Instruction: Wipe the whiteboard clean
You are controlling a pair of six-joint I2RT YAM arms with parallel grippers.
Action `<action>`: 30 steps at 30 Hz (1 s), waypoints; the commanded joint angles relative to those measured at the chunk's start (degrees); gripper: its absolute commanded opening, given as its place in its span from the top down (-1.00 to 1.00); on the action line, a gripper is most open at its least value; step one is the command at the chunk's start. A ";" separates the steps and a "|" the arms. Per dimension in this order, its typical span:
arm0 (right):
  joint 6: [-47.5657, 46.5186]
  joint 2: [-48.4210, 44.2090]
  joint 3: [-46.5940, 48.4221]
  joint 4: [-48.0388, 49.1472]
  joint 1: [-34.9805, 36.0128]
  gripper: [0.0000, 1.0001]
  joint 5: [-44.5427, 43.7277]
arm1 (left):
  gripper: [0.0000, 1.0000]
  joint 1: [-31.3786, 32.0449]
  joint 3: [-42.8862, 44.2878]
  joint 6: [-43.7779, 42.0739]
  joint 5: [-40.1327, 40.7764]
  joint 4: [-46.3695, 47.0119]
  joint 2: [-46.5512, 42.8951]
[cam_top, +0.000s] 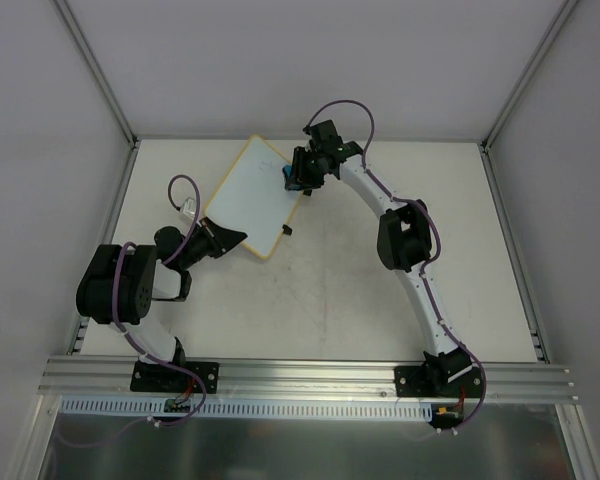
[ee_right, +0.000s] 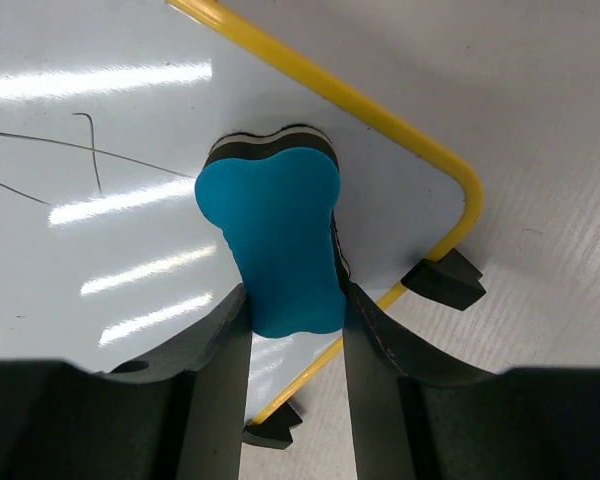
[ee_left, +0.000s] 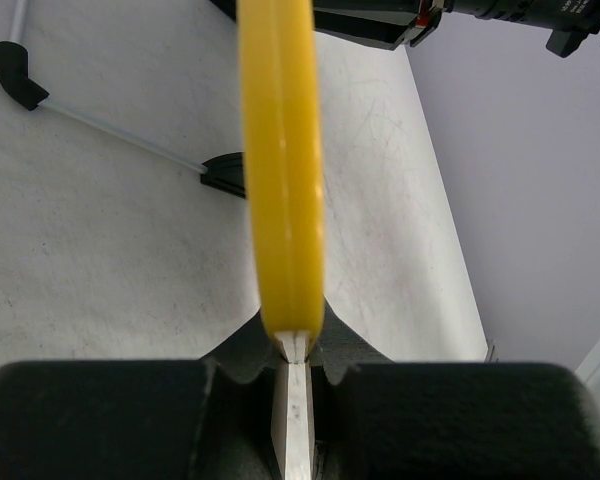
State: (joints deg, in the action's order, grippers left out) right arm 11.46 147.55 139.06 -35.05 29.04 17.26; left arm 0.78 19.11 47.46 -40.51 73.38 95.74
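Looking from the top view, we see the board lying askew on the table, in the upper middle of the frame, left of centre. The left gripper meets the board's lower left edge. The right gripper sits over the board's upper right edge with the blue eraser in it. 2 black clips show at the board's right edge.

From the left wrist, the board's yellow frame runs edge-on up the middle of the frame. The left gripper has its 2 fingers closed on that edge, pinching it. A black clip sits just left of the frame.

From the right wrist, the right gripper pinches the eraser between its 2 fingers. The eraser's dark pad rests against the white face, near the rounded corner at right. Thin pen marks cross the upper left of the face, apart from the eraser. 2 clips sit on the edge at lower right.
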 commanded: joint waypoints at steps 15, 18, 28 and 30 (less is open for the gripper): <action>-0.21 -4.63 0.06 2.79 7.78 0.99 2.96 | 1.00 2.47 -0.31 1.14 -7.92 16.53 -1.88; -0.56 -4.99 1.03 2.97 9.80 1.00 3.83 | 1.00 2.83 -0.30 0.97 -7.83 16.00 -1.96; -0.92 -6.48 1.21 3.85 12.10 1.00 4.28 | 1.00 3.18 -0.92 0.44 -7.56 15.03 -3.72; -0.30 -6.39 1.03 3.76 11.05 1.00 3.75 | 1.00 3.27 -1.44 0.35 -7.56 14.77 -4.25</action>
State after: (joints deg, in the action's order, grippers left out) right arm 10.94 143.09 138.91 -31.99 41.21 19.44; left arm 1.19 18.44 47.35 -40.07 72.99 94.67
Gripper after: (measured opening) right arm 0.405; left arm 0.045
